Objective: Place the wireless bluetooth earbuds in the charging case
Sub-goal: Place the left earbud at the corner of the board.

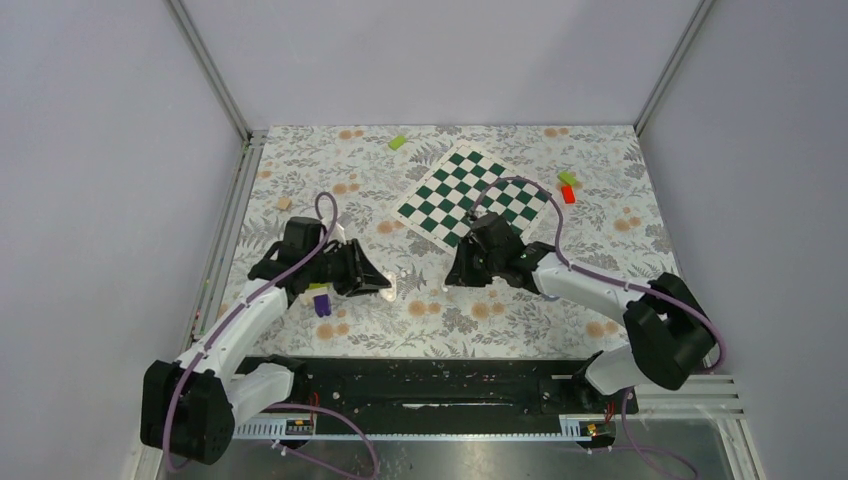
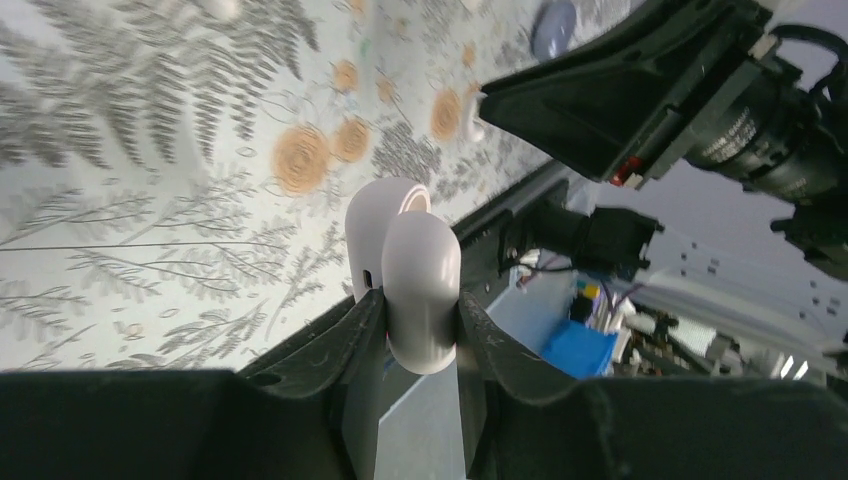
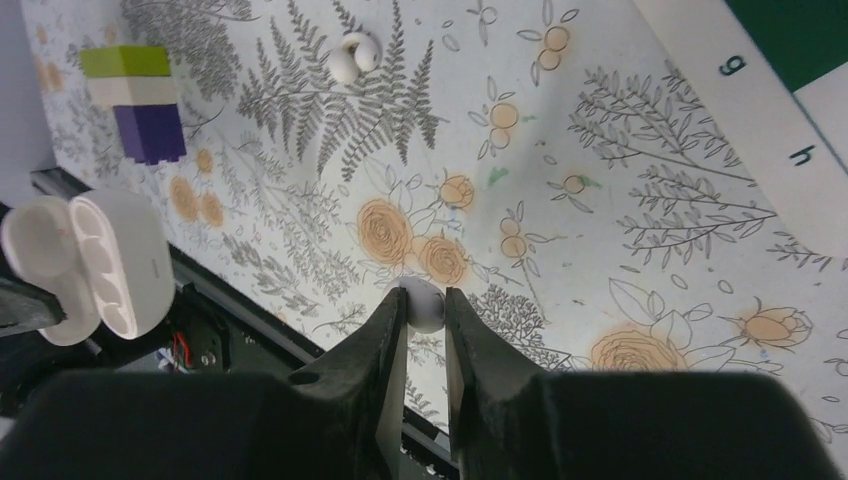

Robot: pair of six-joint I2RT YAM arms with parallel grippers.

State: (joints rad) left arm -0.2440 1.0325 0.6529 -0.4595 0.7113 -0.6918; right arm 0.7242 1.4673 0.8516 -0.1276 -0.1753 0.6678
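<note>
The charging case (image 2: 421,285) is white and pebble-shaped, and my left gripper (image 2: 421,302) is shut on it with its lid (image 2: 378,225) swung open. In the right wrist view the case (image 3: 110,262) shows its two hollow wells and hangs at the left edge, off the mat. My right gripper (image 3: 424,298) is shut on one small white earbud (image 3: 424,306) at its fingertips, just above the floral mat. The other earbud (image 3: 354,57) lies loose on the mat farther off. From above, the left gripper (image 1: 380,283) and right gripper (image 1: 452,275) face each other a short gap apart.
A green, white and purple stacked block (image 3: 140,100) stands on the mat near the left gripper. The chessboard (image 1: 470,195) lies behind the right arm. Small coloured blocks (image 1: 567,188) and a green one (image 1: 397,141) sit at the back. The black rail (image 1: 420,385) runs along the near edge.
</note>
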